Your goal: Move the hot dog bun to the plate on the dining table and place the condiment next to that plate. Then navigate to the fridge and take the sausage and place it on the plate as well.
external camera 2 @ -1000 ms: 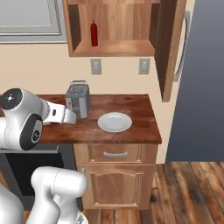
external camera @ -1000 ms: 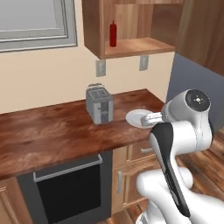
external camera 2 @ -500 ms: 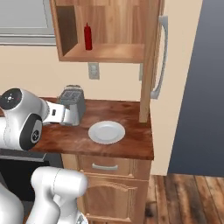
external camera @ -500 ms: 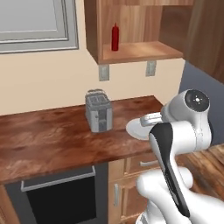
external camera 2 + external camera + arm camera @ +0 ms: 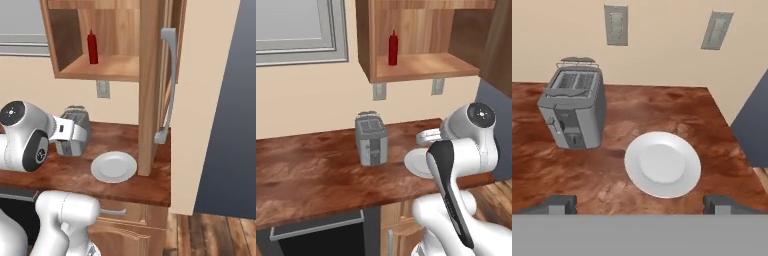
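Left to right along the reddish-brown table: oven front below the left end, then a grey two-slot toaster standing upright, then a round white plate lying flat just right of the toaster, apart from it.

Above the table an open wooden wall cabinet holds the condiment, a slim red bottle standing upright on the cabinet shelf, toward the left side of the compartment, close to the back panel. In the right base view the cabinet door stands open edge-on, grey handle facing out. Two grey wall outlets sit on the beige wall under the cabinet.

End effector: fingertips spread wide apart, nothing between them, hovering over the front of the table and looking down at the white plate and toaster. In the left base view the wrist sits in front of the white plate's right part.

Condiment relative to end effector: well above it and set back toward the wall, up and to the left in the left base view. Well apart, no contact.

Far right: dark grey panel beside the beige cabinet side, wood floor below.
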Controlling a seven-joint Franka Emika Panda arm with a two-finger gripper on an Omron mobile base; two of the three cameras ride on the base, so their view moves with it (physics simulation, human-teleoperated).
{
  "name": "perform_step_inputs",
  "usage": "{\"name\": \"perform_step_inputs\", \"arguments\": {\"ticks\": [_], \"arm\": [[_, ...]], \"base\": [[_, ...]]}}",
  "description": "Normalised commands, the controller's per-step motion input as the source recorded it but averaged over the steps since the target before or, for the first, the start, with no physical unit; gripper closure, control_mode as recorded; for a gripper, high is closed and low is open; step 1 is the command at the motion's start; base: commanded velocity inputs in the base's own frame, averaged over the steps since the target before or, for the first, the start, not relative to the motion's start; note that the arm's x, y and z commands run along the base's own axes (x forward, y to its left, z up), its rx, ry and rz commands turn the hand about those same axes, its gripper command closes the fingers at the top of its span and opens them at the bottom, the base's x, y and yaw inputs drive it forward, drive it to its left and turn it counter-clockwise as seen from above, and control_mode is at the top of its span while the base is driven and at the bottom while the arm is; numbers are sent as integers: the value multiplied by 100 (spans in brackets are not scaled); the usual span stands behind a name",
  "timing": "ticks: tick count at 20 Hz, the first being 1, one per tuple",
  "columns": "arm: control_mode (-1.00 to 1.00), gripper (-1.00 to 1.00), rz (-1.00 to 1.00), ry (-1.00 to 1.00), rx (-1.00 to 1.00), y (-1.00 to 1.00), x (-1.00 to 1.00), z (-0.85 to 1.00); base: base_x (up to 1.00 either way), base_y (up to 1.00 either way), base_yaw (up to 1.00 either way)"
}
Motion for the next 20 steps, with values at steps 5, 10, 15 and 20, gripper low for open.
{"name": "perform_step_inputs", "arguments": {"ticks": [5,10,15,20], "arm": [[100,-100,0,0,0,0,0,0],[100,-100,0,0,0,0,0,0],[-100,-100,15,-22,0,-17,59,42],[-100,-100,16,-28,0,-24,31,72]], "base": [[62,-16,1],[66,-18,4],[0,0,0],[0,0,0]]}}
